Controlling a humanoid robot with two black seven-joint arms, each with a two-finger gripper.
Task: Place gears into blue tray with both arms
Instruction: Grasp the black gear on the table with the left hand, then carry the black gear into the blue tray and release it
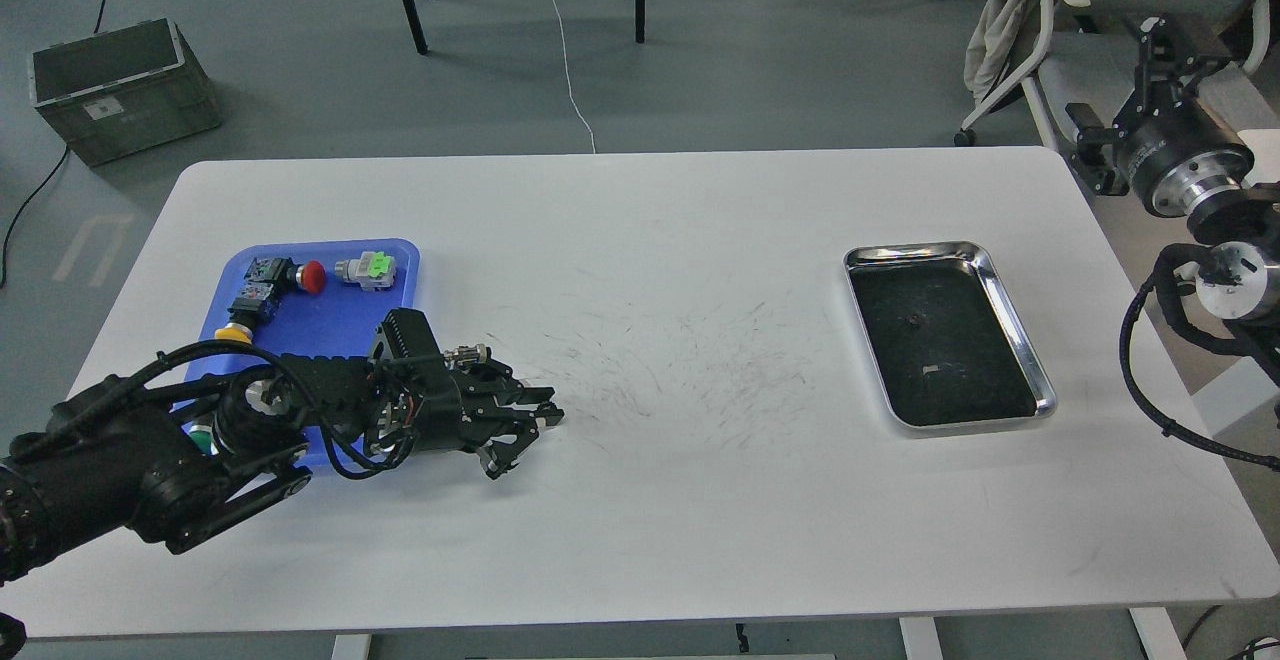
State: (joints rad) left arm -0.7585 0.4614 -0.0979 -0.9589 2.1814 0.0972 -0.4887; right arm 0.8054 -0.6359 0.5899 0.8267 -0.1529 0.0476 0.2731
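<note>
Presently the left gripper hangs just right of the blue tray, fingers slightly parted and seemingly empty. No gear seemingly lies in the steel tray, far right of the blue tray. Nothing there looks left to fetch for the right gripper, whose fingers are wide open.

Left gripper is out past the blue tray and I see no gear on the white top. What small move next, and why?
Probably keep the right gripper, now raised off the table's right edge, clear of the steel tray. No gear lies on its dark inside. The left gripper sits near the blue tray, far from it, and seems to hold nothing.
</note>
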